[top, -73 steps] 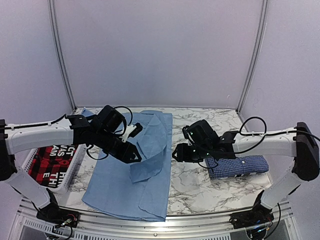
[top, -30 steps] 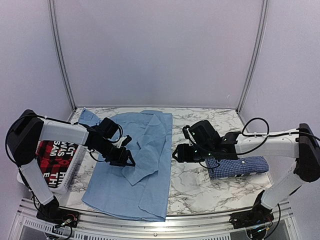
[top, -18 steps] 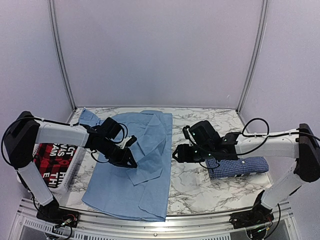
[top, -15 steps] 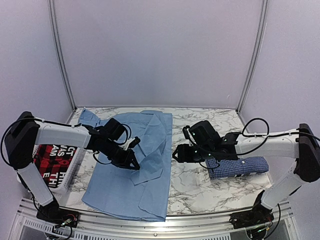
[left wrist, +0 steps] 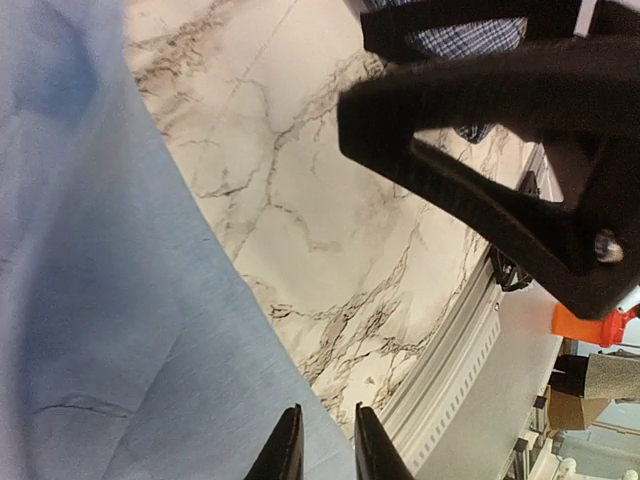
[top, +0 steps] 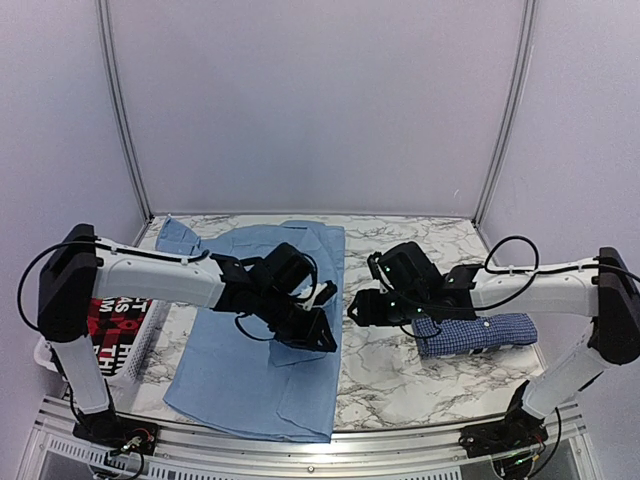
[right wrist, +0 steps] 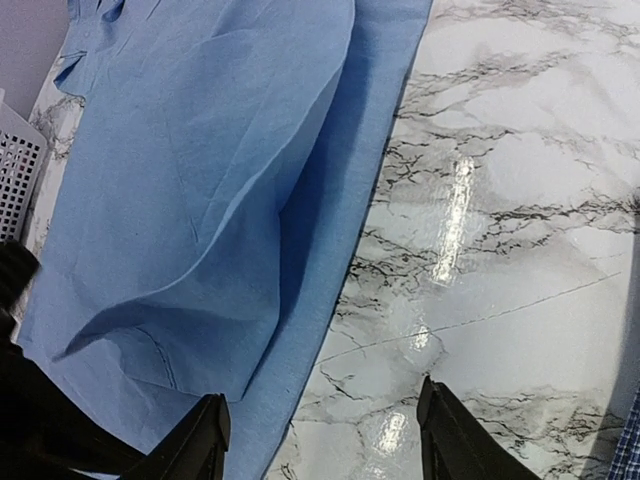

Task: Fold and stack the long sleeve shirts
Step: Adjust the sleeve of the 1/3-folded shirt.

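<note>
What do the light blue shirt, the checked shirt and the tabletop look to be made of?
The light blue shirt looks like thin woven cloth, matte, perhaps cotton: it creases and drapes softly. The checked shirt seems similar, with a fine white check. The tabletop is hard and glossy with marble veining, maybe laminate: light glares off it.

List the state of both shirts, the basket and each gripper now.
light blue shirt: spread on the table, one flap pulled over, only partly folded
dark blue checked shirt: folded, lying on the table
left gripper: slightly open above the light blue shirt
right gripper: open, holding nothing
white basket: holds a red-and-black garment
</note>
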You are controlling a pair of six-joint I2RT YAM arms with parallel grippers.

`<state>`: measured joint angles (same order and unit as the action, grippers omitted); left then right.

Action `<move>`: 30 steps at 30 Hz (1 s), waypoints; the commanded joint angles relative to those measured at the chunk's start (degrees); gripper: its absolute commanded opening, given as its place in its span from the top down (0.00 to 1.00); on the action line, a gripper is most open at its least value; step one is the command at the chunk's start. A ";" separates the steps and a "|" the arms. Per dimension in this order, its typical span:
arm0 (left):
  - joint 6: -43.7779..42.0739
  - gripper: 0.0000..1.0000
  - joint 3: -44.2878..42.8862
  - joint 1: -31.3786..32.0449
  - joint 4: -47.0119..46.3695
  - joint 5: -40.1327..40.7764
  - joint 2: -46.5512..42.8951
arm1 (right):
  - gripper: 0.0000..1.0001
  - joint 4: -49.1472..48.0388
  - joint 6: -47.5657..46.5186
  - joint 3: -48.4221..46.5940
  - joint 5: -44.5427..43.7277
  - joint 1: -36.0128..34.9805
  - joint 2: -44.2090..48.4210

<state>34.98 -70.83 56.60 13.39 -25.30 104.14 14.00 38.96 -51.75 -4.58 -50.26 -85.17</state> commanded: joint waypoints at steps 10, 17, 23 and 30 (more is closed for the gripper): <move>0.15 0.64 0.42 -0.97 3.79 15.15 -4.64 | 0.39 1.73 0.30 0.32 -0.82 0.23 4.01; -8.42 0.52 7.90 -11.16 6.74 16.56 -11.01 | 0.38 1.31 0.15 0.90 -0.71 0.20 4.31; -16.10 0.42 9.58 -15.22 8.00 11.04 -9.21 | 0.38 0.93 0.20 1.47 -0.56 0.16 4.57; -19.19 0.37 8.89 -15.20 7.88 5.31 -6.33 | 0.38 1.21 0.14 1.53 -0.67 0.21 4.81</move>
<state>19.81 -61.41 41.41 19.64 -15.49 96.03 14.76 39.07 -49.98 -4.86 -50.24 -81.84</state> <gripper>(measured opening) 0.624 0.620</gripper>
